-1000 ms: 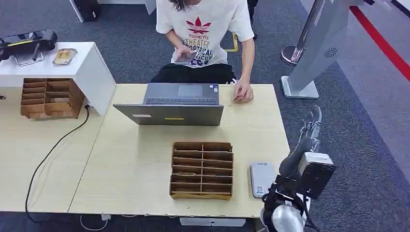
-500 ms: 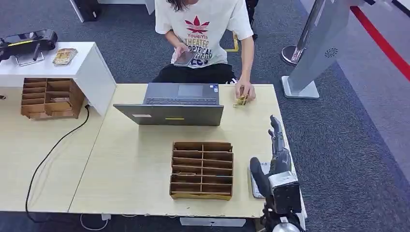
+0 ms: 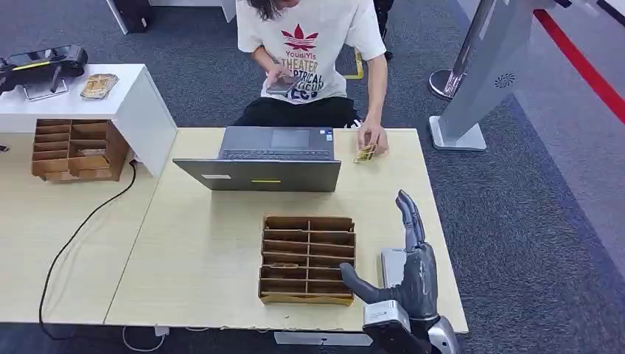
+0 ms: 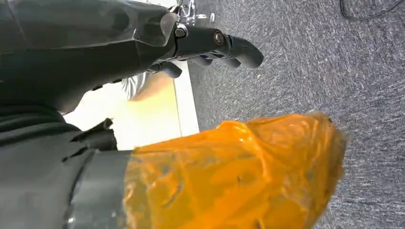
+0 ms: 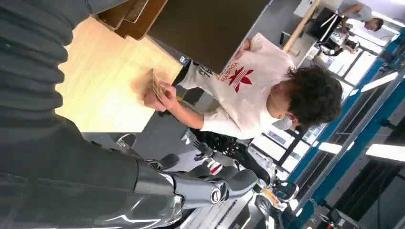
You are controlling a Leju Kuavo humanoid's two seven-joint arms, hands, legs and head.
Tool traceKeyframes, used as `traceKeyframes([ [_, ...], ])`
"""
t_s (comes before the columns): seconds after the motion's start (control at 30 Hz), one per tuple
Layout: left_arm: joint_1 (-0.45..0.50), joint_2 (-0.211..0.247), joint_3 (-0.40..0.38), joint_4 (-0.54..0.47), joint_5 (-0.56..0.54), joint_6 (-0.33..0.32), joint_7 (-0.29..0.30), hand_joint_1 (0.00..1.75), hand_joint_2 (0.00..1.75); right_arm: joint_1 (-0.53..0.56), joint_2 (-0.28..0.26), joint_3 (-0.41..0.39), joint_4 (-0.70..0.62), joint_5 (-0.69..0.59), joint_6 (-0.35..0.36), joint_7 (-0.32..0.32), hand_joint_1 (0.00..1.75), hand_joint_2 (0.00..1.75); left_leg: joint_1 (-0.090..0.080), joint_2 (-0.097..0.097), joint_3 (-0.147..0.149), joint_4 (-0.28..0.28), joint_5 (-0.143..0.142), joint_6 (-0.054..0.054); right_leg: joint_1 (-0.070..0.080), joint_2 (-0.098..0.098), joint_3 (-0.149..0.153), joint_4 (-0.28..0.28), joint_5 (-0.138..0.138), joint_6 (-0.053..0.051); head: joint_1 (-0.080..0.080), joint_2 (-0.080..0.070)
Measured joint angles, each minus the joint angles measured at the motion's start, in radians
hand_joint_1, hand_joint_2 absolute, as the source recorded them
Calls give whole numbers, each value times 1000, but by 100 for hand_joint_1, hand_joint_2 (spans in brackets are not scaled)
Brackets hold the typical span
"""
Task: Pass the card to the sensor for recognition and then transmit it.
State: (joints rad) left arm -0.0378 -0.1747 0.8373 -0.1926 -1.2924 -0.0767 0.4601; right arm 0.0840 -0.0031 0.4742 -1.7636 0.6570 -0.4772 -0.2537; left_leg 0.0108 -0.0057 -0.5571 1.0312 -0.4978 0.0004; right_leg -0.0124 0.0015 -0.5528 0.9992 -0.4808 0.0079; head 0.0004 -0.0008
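The right hand (image 3: 413,273) hovers over the table's (image 3: 206,251) near right corner, fingers spread and straight, thumb out toward the organizer (image 3: 307,259), grasping nothing; it hangs above the sensor (image 3: 390,267), a flat grey device just beside the organizer; the card (image 3: 365,154) sits at the far edge, pinched by the person's hand (image 3: 373,138) right of the laptop (image 3: 265,158); the left hand (image 4: 210,45) hangs over carpet, fingers extended, the hand open.
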Motion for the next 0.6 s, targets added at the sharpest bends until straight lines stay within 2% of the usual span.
traceKeyframes([
  [0.23,0,-3,13,0,-2,0,0,0,0,24,-13,38,3,227,-78,62,0,175,0,0,0,0,0,0,0,0,0,0,0,0,0,0],
  [0.4,0,-6,20,0,-2,0,0,0,0,36,-28,69,15,287,-101,89,0,175,0,0,0,0,0,0,0,0,0,0,0,0,0,0],
  [0.47,-1,-6,23,0,-4,0,0,0,0,36,-34,83,22,335,-110,124,0,175,0,0,0,0,0,0,0,0,0,0,0,0,0,0],
  [0.5,-1,-6,24,0,-6,0,0,0,0,36,-39,92,27,359,-113,139,30,175,0,0,0,0,0,0,0,0,0,0,0,0,0,0],
  [0.53,-1,-6,28,0,-6,0,0,0,0,36,-43,101,34,378,-115,153,131,175,0,0,0,0,0,0,0,0,0,0,0,0,0,0],
  [0.57,-1,-6,30,0,-6,0,0,0,0,35,-47,110,42,392,-119,166,157,175,0,0,0,0,0,0,0,0,0,0,0,0,0,0],
  [0.6,-1,-6,33,0,-8,0,0,0,0,34,-50,118,51,404,-121,180,175,175,0,0,0,0,0,0,0,0,0,0,0,0,0,0],
])
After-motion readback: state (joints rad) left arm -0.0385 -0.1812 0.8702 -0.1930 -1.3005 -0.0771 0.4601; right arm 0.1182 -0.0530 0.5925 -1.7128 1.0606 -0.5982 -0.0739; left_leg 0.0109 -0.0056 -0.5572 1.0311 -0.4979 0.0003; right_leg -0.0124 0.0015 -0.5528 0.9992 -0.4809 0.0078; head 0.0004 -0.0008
